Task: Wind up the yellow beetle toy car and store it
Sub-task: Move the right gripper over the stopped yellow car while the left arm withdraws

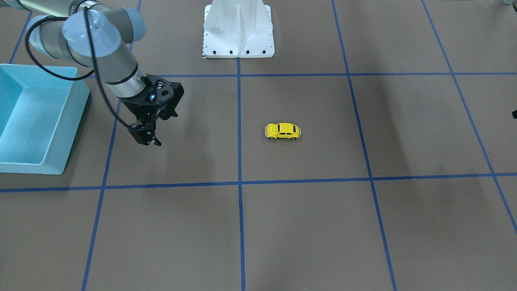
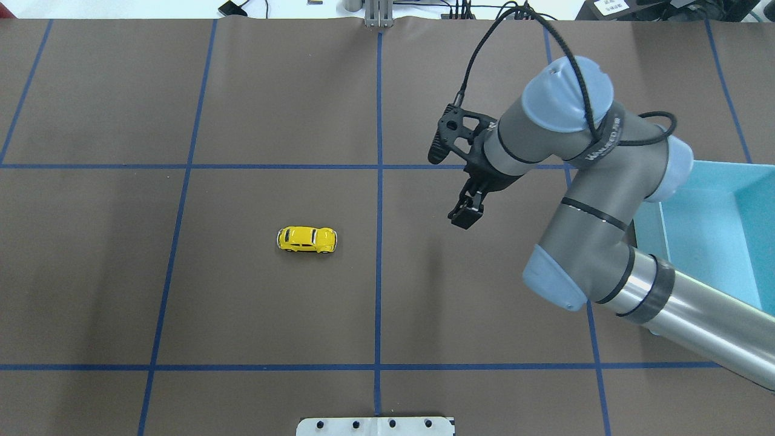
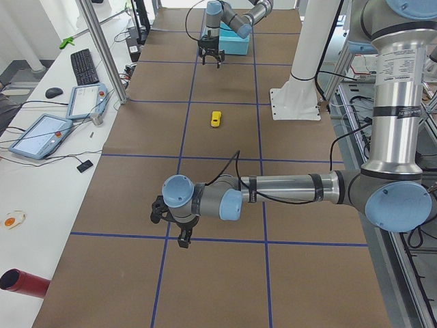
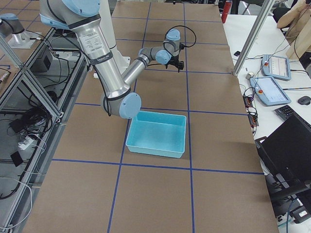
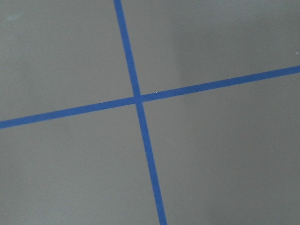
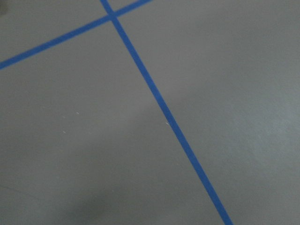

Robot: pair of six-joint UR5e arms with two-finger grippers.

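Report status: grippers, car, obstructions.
Right gripper hovers empty, jaws unclear; left gripper far off, unclear. Yellow beetle toy car on table, untouched. Nothing between them.

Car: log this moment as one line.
car: on table, untouched | right gripper: hovering apart from car, state unclear | left gripper: far off, state unclear | bin: empty

Toy car (image 2: 306, 240) on the table (image 2: 242, 91) just left of centre, right gripper (image 2: 466, 218) above the table well to its right, bin (image 2: 720, 230) further right, left gripper (image 3: 183, 240) over the table's far left end.
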